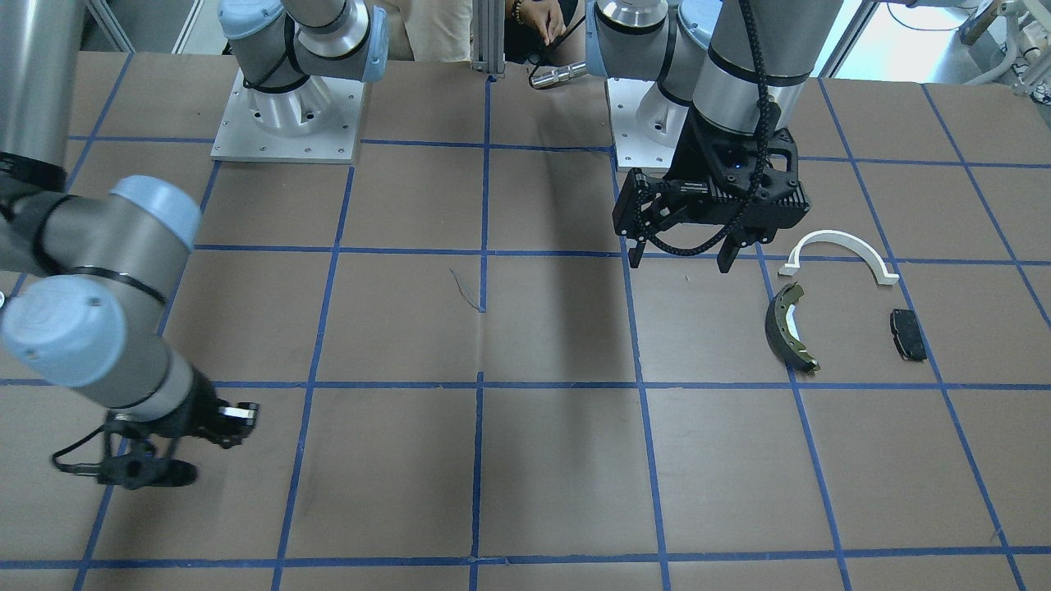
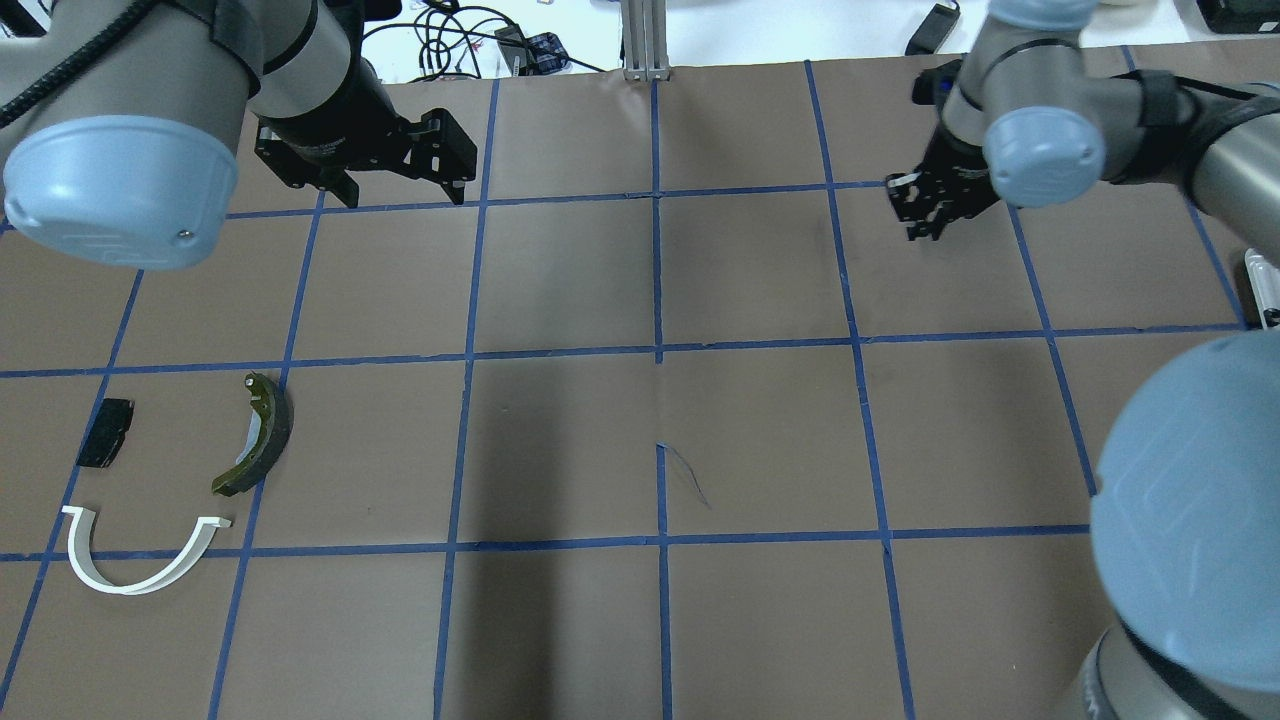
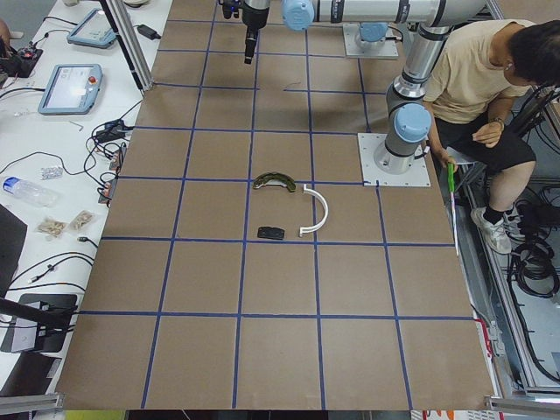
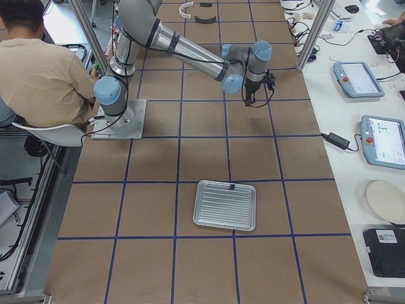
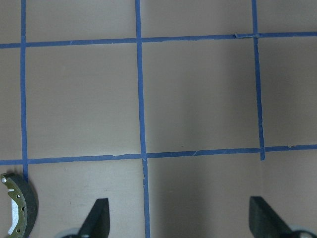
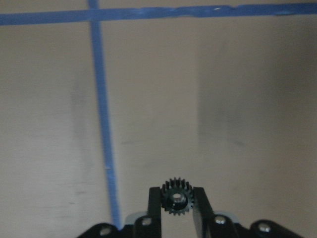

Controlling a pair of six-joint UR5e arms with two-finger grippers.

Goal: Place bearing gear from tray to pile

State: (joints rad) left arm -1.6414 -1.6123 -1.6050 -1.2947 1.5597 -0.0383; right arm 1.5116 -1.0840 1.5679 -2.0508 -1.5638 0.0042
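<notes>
The right gripper point(image 6: 177, 192) is closed on the bearing gear point(image 6: 175, 200), a small black toothed wheel with a pale bore. Its two fingertips pinch it by the rim above the brown table point(image 2: 760, 440), beside a blue tape line point(image 6: 104, 139). No marking on the gear can be read. From overhead the gear is too small to make out. The tray point(image 4: 224, 206), a ribbed metal one, shows in full only in the exterior right view, well apart from this gripper. A small dark speck at its far rim cannot be identified.

The left gripper point(image 1: 680, 261) hangs with its jaws spread wide and nothing between them. In its wrist view both fingertips are cut off by the lower edge.

Near it lies the pile: the white half-ring arch point(image 1: 837, 235), the dark brake shoe point(image 1: 780, 324) with its olive edge, and the black pad point(image 1: 907, 334). The three lie near one another without touching. In the left wrist view only one end of the brake shoe shows, cut off at the lower left corner.

On the side bench, the teach pendants point(image 4: 359, 79) have lit screens too small to read.
</notes>
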